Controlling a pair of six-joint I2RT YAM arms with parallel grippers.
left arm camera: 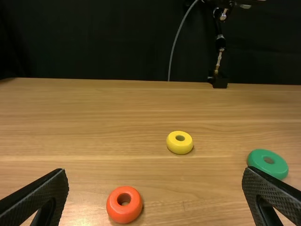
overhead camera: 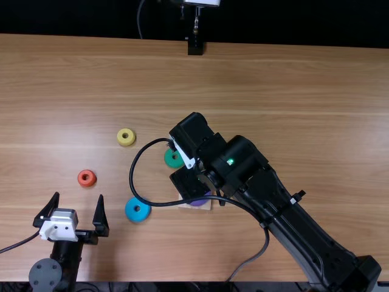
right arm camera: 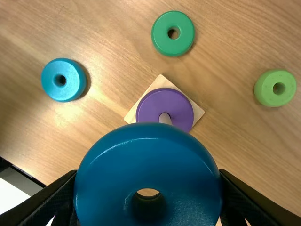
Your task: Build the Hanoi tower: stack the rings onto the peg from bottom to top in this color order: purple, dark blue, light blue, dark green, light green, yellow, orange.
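Low in the middle of the top view, partly under the right arm point(overhead camera: 243, 164), lies the square base point(overhead camera: 203, 205), purple ring point(right arm camera: 162, 103) around its upright peg point(right arm camera: 165, 118). The right gripper point(right arm camera: 148, 197) has its jaws closed on the dark blue ring point(right arm camera: 148, 162), held above the worktop point(overhead camera: 304, 121). Seen from that wrist, the peg shows just past the ring's rim, apart from the hole, so I judge the hole must be brought over it before lowering; this arm is clearly the nearer. The hole's axis looks roughly in line with the wrist camera's gaze; whether it matches the peg's, I cannot tell. Open worktop separates the base from the light blue ring point(overhead camera: 137, 210) to its left in the frame and the dark green ring point(overhead camera: 174, 159) above-left, leaving some room, though the looping cable point(overhead camera: 131, 182) could brush the light blue one. The left gripper point(overhead camera: 79, 196), lower left, has empty jaws spread wide.
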